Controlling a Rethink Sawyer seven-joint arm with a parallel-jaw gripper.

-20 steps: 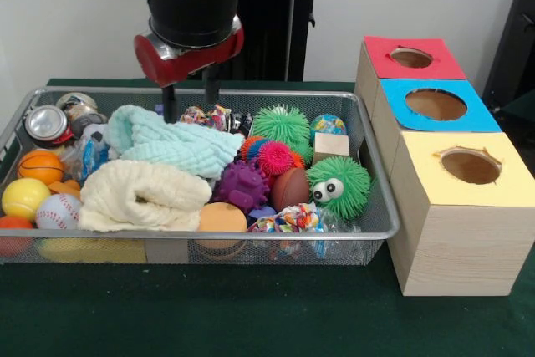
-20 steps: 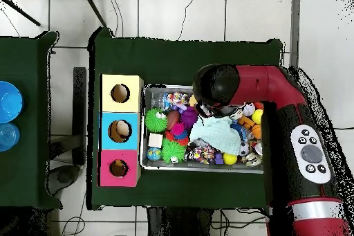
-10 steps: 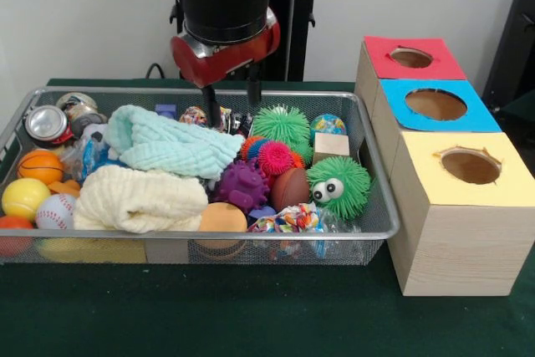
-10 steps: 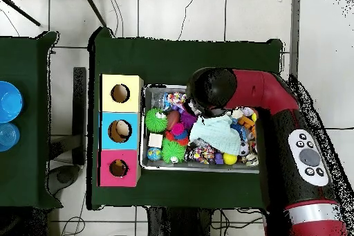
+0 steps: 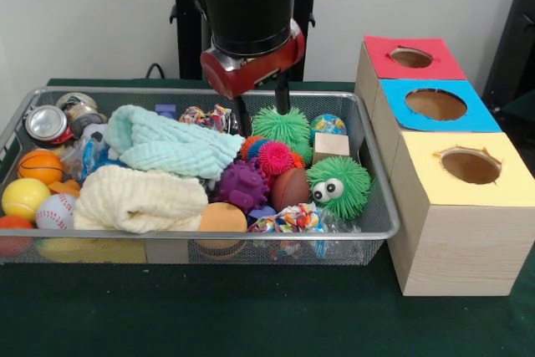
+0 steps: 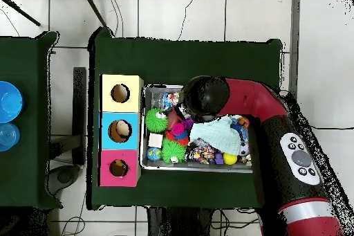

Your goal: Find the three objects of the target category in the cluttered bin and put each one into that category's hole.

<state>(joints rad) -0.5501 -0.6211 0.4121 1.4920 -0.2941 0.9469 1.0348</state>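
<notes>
The bin point(image 5: 209, 234) of silver wire mesh stands left of three wooden boxes and is full of toys, balls, cloths and cans. It also shows in the overhead view point(image 6: 197, 169). My gripper point(image 5: 262, 113) hangs open and empty over the bin's front middle. Its fingertips are above and in front of a green spiky ball point(image 5: 281, 125) and beside a colourful wrapped toy point(image 5: 209, 116). The hole point(image 5: 410, 58) in the red card face is on the farthest box, also seen from overhead point(image 6: 118, 168). In the overhead view the arm's wrist point(image 6: 202, 97) hides the gripper.
A mint cloth point(image 5: 171, 144) and a cream cloth point(image 5: 138, 198) cover the bin's left middle. A green spiky toy with eyes point(image 5: 338, 185), pink point(image 5: 275, 157) and purple point(image 5: 242, 185) spiky balls and a football point(image 5: 290, 187) lie right. Blue-faced point(image 5: 435, 104) and yellow-faced point(image 5: 471, 165) holes are nearer.
The gripper has moved to the right in the front view, from above the mint cloth to the green spiky ball. It stays open. The cream cloth has shifted slightly left; the bin's other contents have hardly moved.
</notes>
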